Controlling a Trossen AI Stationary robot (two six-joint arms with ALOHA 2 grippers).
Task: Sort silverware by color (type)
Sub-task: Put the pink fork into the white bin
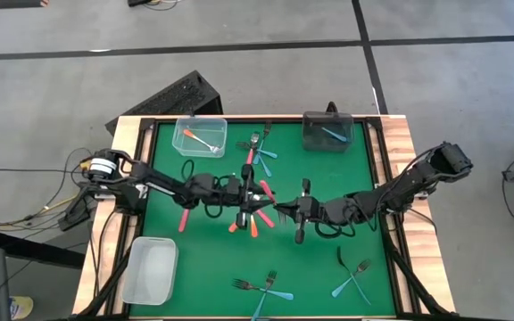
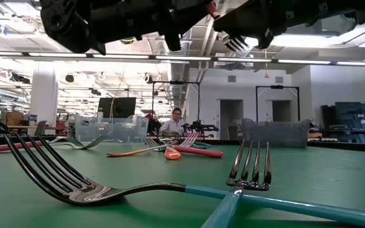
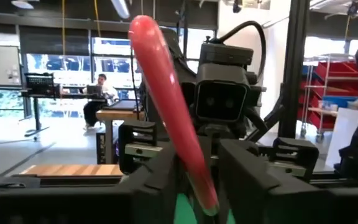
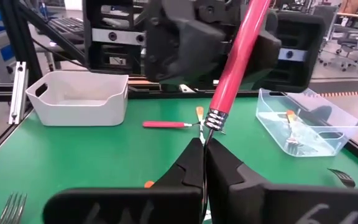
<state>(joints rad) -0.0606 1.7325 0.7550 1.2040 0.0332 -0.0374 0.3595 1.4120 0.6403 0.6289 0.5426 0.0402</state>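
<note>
A red-handled fork (image 4: 232, 68) is held above the middle of the green mat, between both grippers. My left gripper (image 1: 259, 197) reaches in from the table's left and is closing on the fork's handle. My right gripper (image 1: 283, 211) reaches in from the right and is shut on the metal end. Below them lie red and orange forks (image 1: 254, 223) flat on the mat. One more red fork (image 1: 184, 220) lies to the left. Light-blue forks lie crossed near the near edge (image 1: 261, 289) (image 1: 353, 278) and near the far edge (image 1: 262, 147). My left gripper is closing on the red handle (image 3: 194, 177) between its two fingers, which lie across it. The handle's rounded free end (image 3: 143, 28) points back up toward the wrist. The fork is lifted clear of the mat. My right gripper pinches the fork at the metal neck (image 4: 211, 122), just below the red handle, between its shut fingertips. It comes in from the table's right side. The handle slants up and away from the fingers toward the left gripper.
A clear bin (image 1: 199, 136) at the far left holds an orange fork. A dark bin (image 1: 328, 131) at the far right holds a light-blue fork. A whitish bin (image 1: 150, 270) stands at the near left corner. A raised black frame (image 1: 400, 143) surrounds the mat.
</note>
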